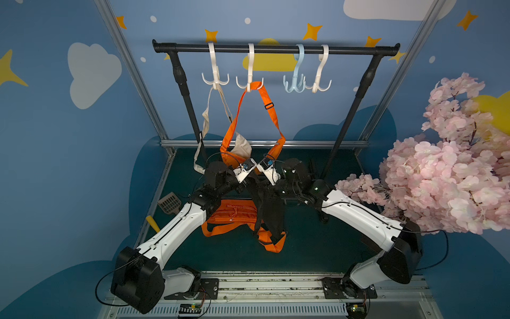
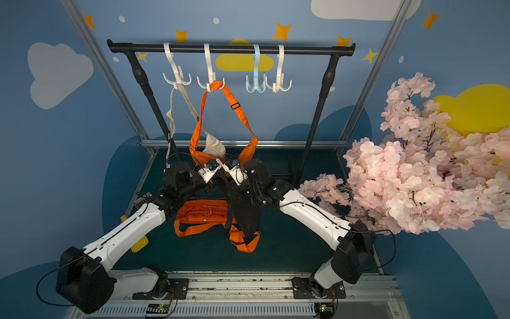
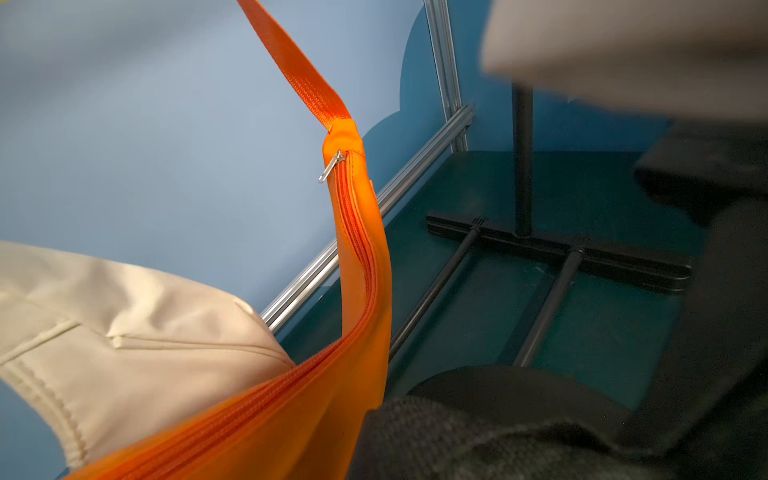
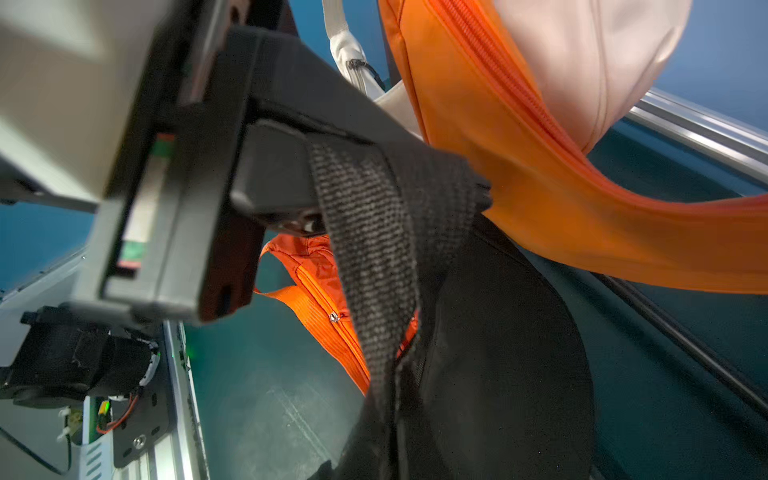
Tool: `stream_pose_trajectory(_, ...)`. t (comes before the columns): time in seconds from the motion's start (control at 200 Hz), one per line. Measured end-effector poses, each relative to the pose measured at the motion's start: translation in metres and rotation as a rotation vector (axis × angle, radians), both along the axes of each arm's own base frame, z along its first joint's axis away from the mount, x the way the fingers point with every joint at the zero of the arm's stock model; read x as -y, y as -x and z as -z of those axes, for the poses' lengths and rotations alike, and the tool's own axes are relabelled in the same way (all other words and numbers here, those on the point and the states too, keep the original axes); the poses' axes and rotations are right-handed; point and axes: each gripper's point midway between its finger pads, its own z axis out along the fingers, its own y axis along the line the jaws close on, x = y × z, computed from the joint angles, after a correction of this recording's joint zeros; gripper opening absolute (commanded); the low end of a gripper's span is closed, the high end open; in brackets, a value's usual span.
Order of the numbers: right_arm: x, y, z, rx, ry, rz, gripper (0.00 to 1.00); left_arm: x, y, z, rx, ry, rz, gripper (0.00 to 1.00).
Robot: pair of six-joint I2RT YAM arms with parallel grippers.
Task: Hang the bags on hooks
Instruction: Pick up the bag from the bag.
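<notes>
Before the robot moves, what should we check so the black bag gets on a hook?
1. Empty hook: ok, the blue hook holds nothing.
2. Left gripper shut on the strap: ok.
3. Right gripper hold: cannot tell, jaws hidden.
4. Black bag off the table: cannot tell, its bottom is low.
5. Clear way up: not ok, the hanging orange bag is right beside the strap.
</notes>
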Motion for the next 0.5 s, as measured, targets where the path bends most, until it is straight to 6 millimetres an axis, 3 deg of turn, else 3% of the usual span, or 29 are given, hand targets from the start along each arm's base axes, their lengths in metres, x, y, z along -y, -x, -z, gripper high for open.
stream_pose_trajectory(0.13,0.001,-0.002,0.026,-0.084,-0.008,0.058,0.40,0.002,-0.001,-0.007,-0.006,0.030,-0.021,0.04)
stream_pose_trajectory(0.31,0.000,-0.001,0.066,-0.209,-0.037,0.129,0.45,0.004,-0.001,-0.010,-0.022,0.057,-0.039,0.04)
stream_pose_trajectory(0.501,-0.007,0.007,0.082,-0.283,-0.067,0.169,0.13,0.002,-0.002,-0.010,-0.034,0.072,-0.060,0.04)
